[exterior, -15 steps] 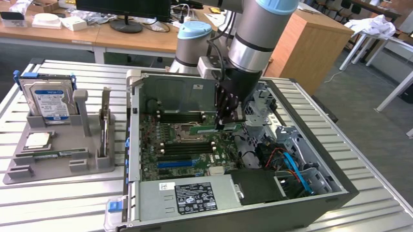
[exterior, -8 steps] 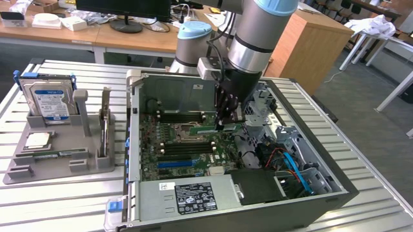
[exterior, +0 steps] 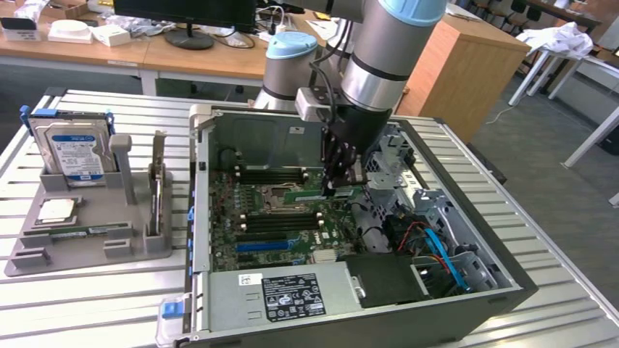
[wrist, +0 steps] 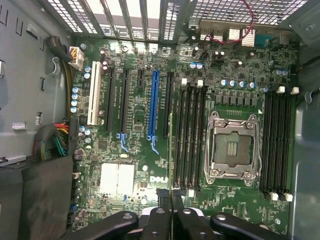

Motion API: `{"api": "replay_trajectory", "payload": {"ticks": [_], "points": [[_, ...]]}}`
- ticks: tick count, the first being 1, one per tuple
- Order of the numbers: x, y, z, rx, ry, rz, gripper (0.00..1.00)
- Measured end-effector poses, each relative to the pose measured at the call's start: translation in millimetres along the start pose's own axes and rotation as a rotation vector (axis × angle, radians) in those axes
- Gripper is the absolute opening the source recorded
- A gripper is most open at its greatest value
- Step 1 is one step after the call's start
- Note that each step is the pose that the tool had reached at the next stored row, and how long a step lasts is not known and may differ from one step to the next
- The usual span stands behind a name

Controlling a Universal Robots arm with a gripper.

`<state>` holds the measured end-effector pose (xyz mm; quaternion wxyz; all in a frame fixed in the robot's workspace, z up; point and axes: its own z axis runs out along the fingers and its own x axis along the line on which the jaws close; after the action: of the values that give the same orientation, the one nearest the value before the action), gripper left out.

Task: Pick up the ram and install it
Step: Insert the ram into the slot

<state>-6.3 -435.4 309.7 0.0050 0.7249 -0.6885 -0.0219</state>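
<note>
The ram (wrist: 171, 150) is showing edge-on in the wrist view as a thin green strip, flat and narrow, hanging over the black slots (wrist: 189, 135) beside the metal CPU socket (wrist: 233, 148). The gripper (wrist: 172, 202) is clamping it between black fingers (wrist: 159, 220), closed on its upper edge. In the exterior view the gripper (exterior: 332, 190) is sitting inside the open grey steel case (exterior: 464, 290), over the green motherboard (exterior: 290, 235). A grey tray (exterior: 58, 254) with a drive (exterior: 72, 148) is lying at 9 o'clock of the case.
</note>
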Motion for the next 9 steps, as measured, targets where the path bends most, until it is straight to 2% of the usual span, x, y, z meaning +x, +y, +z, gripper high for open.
{"api": "replay_trajectory", "payload": {"ticks": [9], "points": [[0.0, -0.1, 2.4, 0.0000, 0.0000, 0.000, 0.12]]}}
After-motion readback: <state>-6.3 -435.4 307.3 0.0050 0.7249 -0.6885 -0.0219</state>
